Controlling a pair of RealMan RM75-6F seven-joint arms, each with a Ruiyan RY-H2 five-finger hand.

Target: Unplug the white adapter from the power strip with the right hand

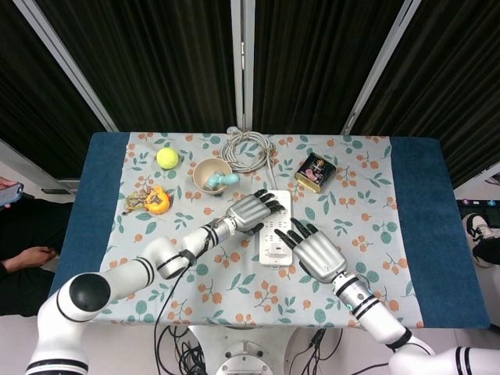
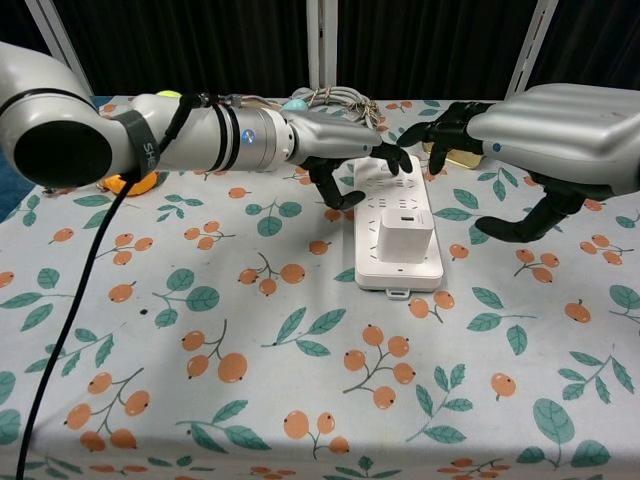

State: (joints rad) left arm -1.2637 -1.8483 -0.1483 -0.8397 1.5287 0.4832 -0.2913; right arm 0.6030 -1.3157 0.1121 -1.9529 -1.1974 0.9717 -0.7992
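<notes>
The white power strip (image 2: 398, 262) lies mid-table, and the white adapter (image 2: 404, 232) stands plugged into its near end. My left hand (image 2: 340, 150) reaches over the strip's far end with fingers spread and its thumb beside the strip's left edge; whether it touches the strip is unclear. My right hand (image 2: 545, 125) hovers just right of the adapter with fingers apart and thumb lowered, holding nothing. In the head view the right hand (image 1: 312, 251) overlaps the strip's (image 1: 273, 215) near right corner, and the left hand (image 1: 251, 211) covers its left side.
Behind the strip are a coiled grey cable (image 1: 246, 150), a bowl with a blue spoon (image 1: 211, 173) and a dark tin (image 1: 315, 172). A tennis ball (image 1: 166, 158) and an orange tape measure (image 1: 154, 200) lie far left.
</notes>
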